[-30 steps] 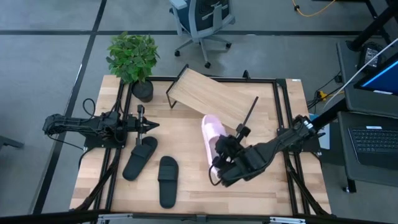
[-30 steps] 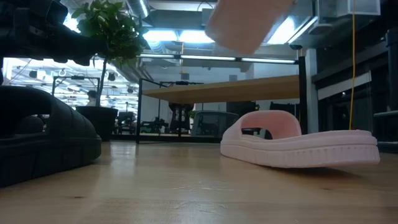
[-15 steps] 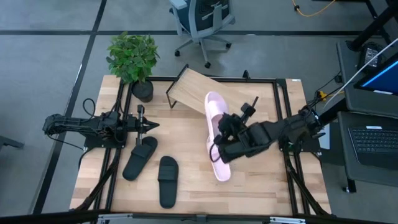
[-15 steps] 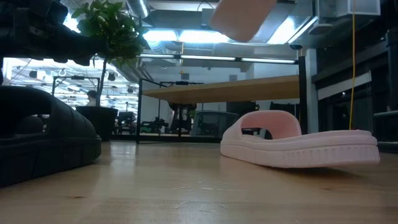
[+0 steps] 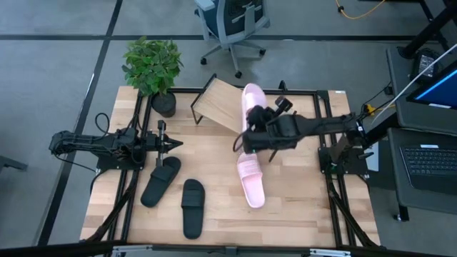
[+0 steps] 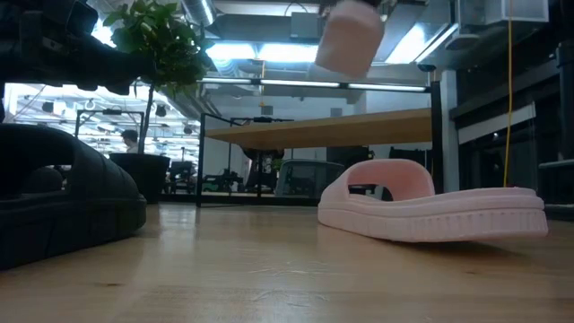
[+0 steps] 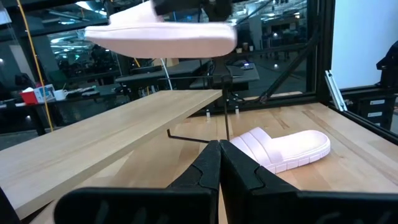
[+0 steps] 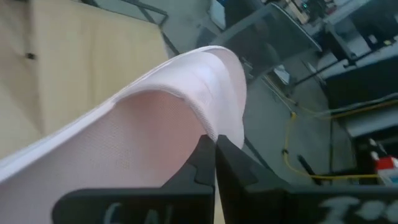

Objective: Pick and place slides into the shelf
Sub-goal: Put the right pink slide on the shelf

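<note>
My right gripper (image 5: 255, 133) is clamped shut on a pale pink slide (image 5: 251, 100) and holds it in the air above the shelf (image 5: 221, 103) — the slanted light-wood board on thin black legs that lies directly beneath and just beyond my fingers. From my right wrist the strap of this held slide (image 8: 168, 124) fills the space in front of the closed fingers, with the board (image 8: 81, 56) below it. Seen from table height, the held slide (image 6: 350, 36) hangs clear of the shelf (image 6: 332, 130), not touching it. The second pink slide (image 5: 250, 180) lies flat on the table (image 5: 300, 214), on the near side of my right gripper and well below it; the low view shows this slide (image 6: 430, 211) resting sole-down. Two black slides (image 5: 161, 180) (image 5: 192, 207) lie side by side on the table, just in front of my left gripper (image 5: 171, 143) — which is fully closed, empty, and parked at the left edge. From my left wrist, its shut fingers (image 7: 219, 168) point toward the shelf (image 7: 112, 137), with the lifted slide (image 7: 161, 38) overhead. A potted plant (image 5: 153, 68) stands at the shelf's far left end.
</note>
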